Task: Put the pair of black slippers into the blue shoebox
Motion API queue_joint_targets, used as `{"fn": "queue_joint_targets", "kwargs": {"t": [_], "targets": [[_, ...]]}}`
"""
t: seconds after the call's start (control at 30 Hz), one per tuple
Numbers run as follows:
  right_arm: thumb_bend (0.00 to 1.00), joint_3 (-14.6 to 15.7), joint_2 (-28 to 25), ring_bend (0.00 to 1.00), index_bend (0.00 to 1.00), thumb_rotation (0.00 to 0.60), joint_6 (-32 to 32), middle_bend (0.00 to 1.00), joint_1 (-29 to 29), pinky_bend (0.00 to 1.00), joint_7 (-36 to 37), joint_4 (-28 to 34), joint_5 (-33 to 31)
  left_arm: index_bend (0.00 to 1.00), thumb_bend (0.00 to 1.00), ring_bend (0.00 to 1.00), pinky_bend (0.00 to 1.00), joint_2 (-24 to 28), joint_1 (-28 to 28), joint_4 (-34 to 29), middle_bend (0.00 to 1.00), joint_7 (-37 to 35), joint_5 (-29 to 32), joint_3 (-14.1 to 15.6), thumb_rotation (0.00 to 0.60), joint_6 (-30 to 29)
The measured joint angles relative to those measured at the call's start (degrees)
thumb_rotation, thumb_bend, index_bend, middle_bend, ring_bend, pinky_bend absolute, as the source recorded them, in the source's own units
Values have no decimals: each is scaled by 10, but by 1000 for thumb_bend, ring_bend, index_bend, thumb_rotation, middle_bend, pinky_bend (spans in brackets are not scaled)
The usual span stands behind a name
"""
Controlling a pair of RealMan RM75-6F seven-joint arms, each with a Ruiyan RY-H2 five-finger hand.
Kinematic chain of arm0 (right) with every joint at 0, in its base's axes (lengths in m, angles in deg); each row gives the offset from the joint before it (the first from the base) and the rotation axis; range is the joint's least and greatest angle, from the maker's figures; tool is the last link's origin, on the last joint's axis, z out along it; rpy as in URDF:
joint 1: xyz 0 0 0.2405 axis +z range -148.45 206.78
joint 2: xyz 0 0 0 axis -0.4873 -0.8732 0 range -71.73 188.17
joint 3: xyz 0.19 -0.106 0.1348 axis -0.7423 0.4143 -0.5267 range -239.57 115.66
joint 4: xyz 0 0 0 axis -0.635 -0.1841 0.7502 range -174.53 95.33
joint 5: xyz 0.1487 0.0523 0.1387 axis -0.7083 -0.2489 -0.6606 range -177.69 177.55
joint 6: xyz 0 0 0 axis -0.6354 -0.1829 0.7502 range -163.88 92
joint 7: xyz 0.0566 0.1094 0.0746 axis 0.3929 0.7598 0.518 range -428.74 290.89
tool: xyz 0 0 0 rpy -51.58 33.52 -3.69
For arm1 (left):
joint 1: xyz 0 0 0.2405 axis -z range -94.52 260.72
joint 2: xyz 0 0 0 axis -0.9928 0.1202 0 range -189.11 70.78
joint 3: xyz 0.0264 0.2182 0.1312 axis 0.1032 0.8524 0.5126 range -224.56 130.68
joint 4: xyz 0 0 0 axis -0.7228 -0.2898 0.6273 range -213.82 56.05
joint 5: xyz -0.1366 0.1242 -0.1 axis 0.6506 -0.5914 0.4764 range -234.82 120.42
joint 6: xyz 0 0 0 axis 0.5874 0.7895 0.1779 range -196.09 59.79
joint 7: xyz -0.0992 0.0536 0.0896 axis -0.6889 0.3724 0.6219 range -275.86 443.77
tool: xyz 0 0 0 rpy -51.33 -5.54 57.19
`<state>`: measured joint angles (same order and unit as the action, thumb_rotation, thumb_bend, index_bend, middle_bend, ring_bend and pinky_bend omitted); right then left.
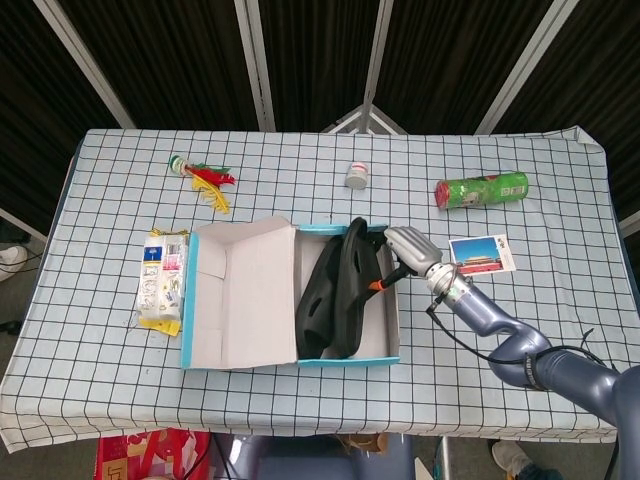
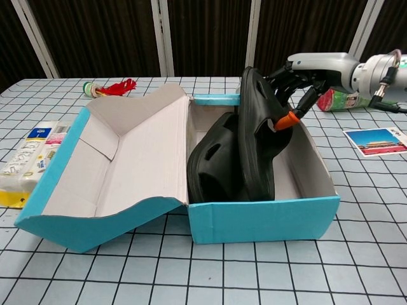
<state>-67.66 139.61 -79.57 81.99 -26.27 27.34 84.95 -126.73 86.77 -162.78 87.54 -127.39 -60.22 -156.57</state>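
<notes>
Both black slippers are inside the blue shoebox, whose lid is folded open to the left. The inner slipper lies low against the box's left side. The outer slipper stands on edge, leaning on the inner one, its long axis running front to back along the box, its top rising above the rim. My right hand is at the far right end of the box, fingers curled onto the upper rear part of that upright slipper; I judge it pinched, though the contact is partly hidden. So the slipper lies just left of and below my hand. My left hand is not visible in either view, so only the right can act. Judgement: the slipper needs tipping rightward onto the bare box floor, then release.
</notes>
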Motion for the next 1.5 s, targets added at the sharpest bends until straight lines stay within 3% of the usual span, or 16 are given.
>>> {"fn": "queue_joint_targets", "kwargs": {"t": [1.03,1.5], "targets": [[609,29,47,415,670,600,24,508,8,340,-4,-58,23,98,246,23,102,-1,2,1,0,4,0,1,600,2],[609,42,62,415,675,600,53,508,20,348,-100,-74,26,98,245,23,102,-2,3,3,0,2,1,1,600,3]]}}
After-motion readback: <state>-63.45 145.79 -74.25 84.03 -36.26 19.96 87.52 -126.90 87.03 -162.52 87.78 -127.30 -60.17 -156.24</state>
